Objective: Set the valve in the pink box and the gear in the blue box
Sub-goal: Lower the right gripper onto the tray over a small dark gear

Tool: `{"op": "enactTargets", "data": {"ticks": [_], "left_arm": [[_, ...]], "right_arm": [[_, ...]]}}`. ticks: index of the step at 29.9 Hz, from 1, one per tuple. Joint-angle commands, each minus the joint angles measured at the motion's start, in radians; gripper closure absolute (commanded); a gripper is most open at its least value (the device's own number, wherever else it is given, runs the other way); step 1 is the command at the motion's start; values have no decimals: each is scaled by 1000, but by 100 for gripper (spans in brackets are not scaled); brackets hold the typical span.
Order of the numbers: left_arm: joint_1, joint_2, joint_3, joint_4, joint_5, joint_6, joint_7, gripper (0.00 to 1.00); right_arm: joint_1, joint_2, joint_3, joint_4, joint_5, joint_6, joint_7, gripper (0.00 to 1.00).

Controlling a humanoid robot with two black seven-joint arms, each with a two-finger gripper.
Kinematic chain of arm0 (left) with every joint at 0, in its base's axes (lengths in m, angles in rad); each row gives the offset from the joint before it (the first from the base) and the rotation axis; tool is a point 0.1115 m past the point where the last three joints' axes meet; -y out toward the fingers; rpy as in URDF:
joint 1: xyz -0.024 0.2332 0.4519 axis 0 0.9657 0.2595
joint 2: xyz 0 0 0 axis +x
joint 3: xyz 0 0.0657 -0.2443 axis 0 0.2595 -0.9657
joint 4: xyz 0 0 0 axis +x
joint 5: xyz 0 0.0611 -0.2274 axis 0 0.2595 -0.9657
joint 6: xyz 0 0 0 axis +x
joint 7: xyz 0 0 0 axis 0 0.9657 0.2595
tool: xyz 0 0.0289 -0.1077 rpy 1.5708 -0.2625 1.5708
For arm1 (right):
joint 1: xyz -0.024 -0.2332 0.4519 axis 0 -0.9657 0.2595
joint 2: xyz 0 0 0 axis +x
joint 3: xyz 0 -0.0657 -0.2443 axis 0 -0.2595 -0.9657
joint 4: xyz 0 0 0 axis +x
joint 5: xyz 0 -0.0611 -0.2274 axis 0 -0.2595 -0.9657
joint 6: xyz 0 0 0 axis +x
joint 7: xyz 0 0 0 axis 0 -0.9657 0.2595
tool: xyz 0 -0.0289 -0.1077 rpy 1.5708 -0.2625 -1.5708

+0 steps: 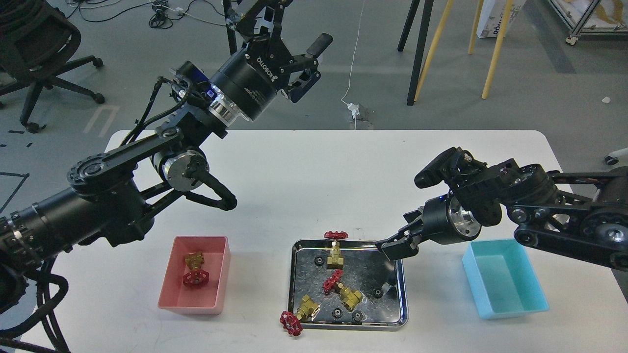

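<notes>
One valve (196, 269) lies in the pink box (169, 289) at the front left. Three more valves are at the steel tray (405, 300): one upright at the back (335, 249), one in the middle (342, 289), one (298, 315) hanging over the front left rim. Several small black gears lie in the tray, such as one (319, 261) and another (377, 292). The blue box (505, 279) at the front right is empty. My left gripper (311, 66) is open and empty, raised high beyond the table's far edge. My right gripper (395, 247) hovers at the tray's back right corner; its fingers look dark and wide apart.
The white table (314, 171) has bare surface behind the tray and boxes. An office chair (39, 54) stands on the floor at the far left. Black and yellow stand legs (431, 49) and cables are beyond the table's far edge.
</notes>
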Motion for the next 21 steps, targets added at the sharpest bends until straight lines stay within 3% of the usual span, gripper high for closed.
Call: {"op": "enactTargets", "data": {"ticks": [1,6,21], "left_arm": [[1,-37,-2,25,3,2,0,7],[-1,-54,-2,36,3,3,0,7],[22,-58,1,38,7,2,0,6]], "right_arm": [[1,7,-65,75,-42,0,-6,8],[-66,1,-101,109,-157,0,-7,29],[-56,143,-101,5,-255,0,-7,36]]}}
